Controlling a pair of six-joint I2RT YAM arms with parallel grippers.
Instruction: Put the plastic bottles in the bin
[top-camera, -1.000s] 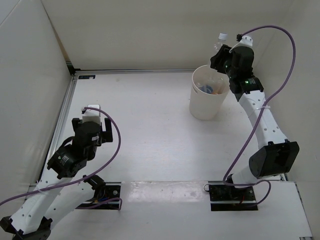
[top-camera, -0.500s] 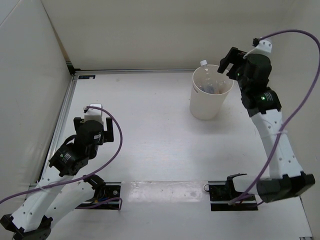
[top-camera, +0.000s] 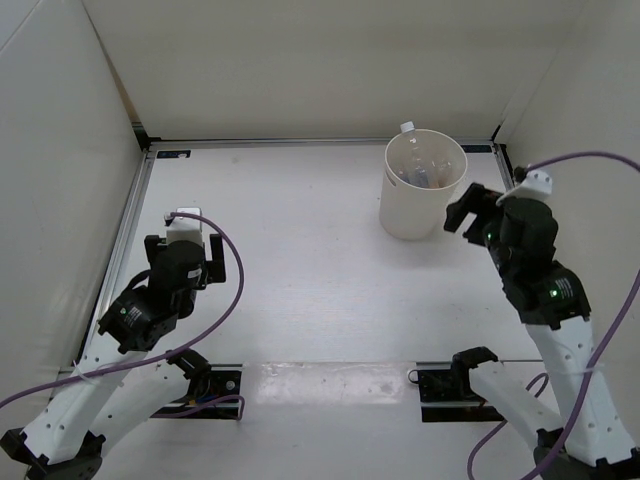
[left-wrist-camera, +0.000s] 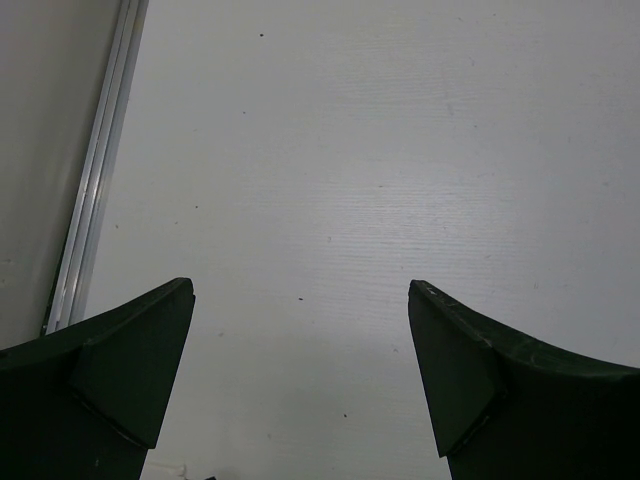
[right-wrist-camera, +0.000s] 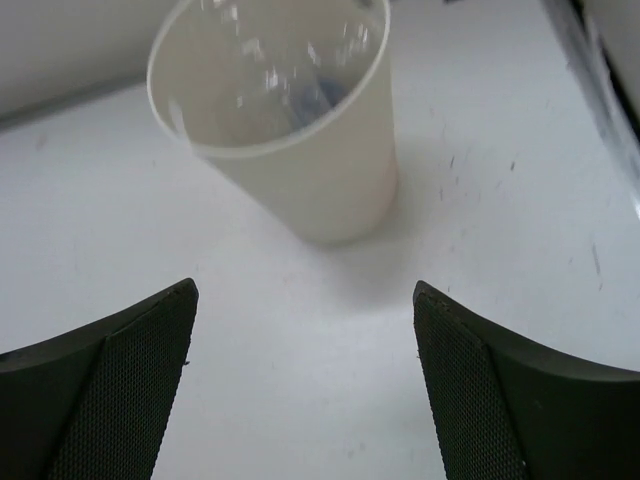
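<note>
We see the bin (top-camera: 410, 215) standing upright on the counter (top-camera: 300, 260), toward the far right corner. The bottles (top-camera: 421, 170) lie inside it in a jumble of clear plastic with a bluish patch showing, too blurred for us to count. One white cap (top-camera: 407, 127) pokes up just at the far-left part of the rim.

The right gripper (right-wrist-camera: 304, 290) hovers near the bin on its near-right side, not touching it. Its jaws are spread wide and released, with nothing between them. In the right wrist view we look past the two dark fingers (right-wrist-camera: 110, 390) at the bin's tapered wall and open mouth, which sit up the counter from the fingertips.

The left gripper (left-wrist-camera: 298, 290) hangs well apart from the bin, over the near-left part of the counter. Its jaws are likewise released, and between them we see only the pale counter surface. A metal rail (left-wrist-camera: 95, 190) runs along the counter's left edge, just beside the left finger in the wrist view. A purple cable (top-camera: 232, 290) loops from the left arm.
</note>
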